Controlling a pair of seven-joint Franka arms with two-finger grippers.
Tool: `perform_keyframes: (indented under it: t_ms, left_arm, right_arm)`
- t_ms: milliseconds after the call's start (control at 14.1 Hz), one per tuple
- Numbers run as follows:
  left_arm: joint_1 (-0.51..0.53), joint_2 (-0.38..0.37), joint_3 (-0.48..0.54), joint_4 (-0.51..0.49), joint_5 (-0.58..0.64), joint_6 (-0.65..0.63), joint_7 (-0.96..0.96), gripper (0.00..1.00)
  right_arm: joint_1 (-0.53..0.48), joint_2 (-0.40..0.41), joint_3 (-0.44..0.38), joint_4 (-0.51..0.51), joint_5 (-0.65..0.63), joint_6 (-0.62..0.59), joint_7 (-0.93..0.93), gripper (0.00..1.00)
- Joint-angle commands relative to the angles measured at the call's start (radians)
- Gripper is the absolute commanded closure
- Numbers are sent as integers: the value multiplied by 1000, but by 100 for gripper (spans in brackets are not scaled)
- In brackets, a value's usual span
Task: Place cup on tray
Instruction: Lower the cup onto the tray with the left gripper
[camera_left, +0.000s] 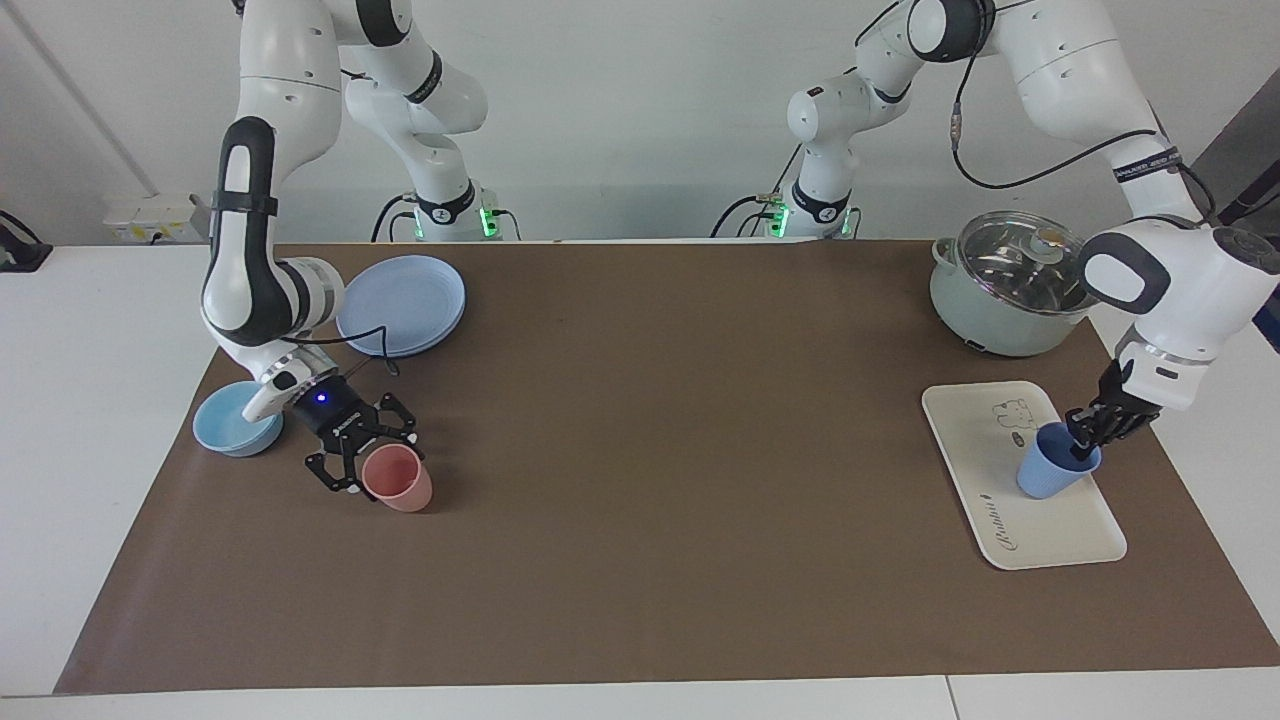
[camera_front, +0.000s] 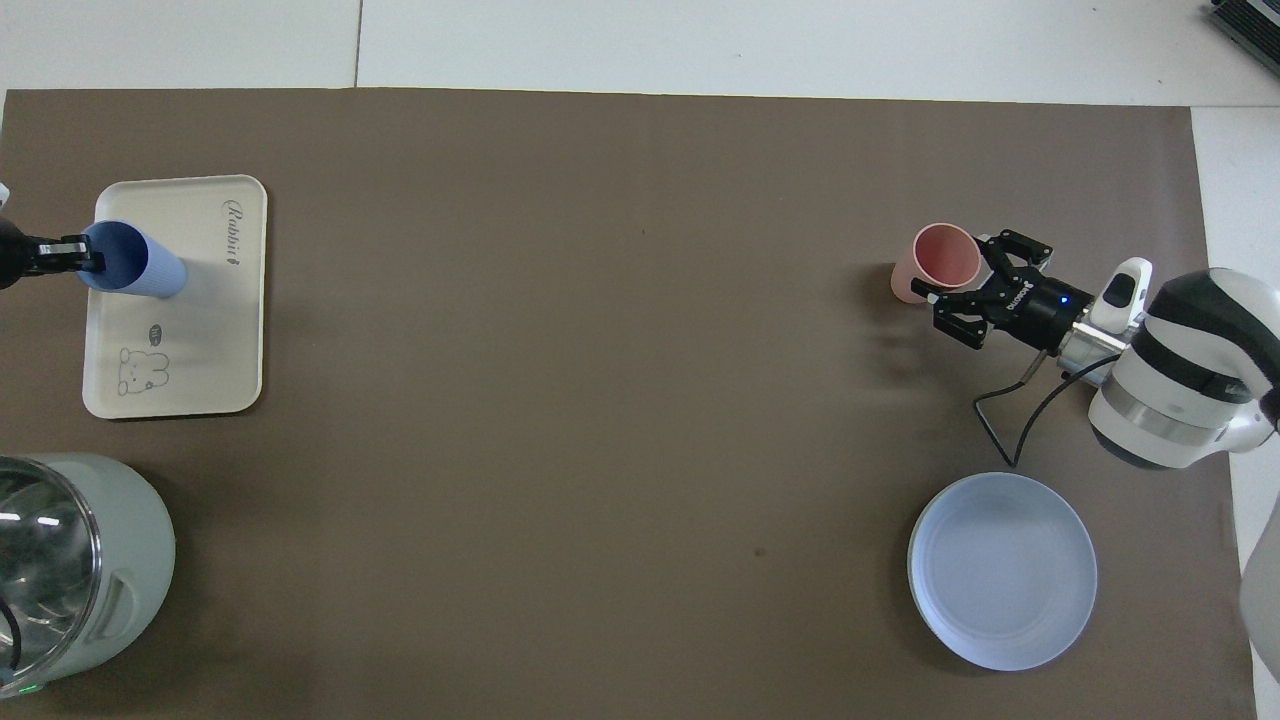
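From across the table we looked down on both robots; from high above their own end we looked steeply down. Both distant views shared the brown mat (camera_left: 660, 450), the tray (camera_left: 975, 420) (camera_front: 235, 340) and the plate (camera_left: 420, 290) (camera_front: 1000, 570).
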Motion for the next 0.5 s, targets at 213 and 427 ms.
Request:
perform_keyframes:
  t_ms: [213,427]
  left_arm:
    - [-37,26,-5,170,21,-217,-43,45]
    - [-92,15,-1,281,34,-418,-98,41]
  right_arm:
    - [-7,-67,11,-27,29,14,15,0]
    - [5,-136,11,-70,20,22,118,0]
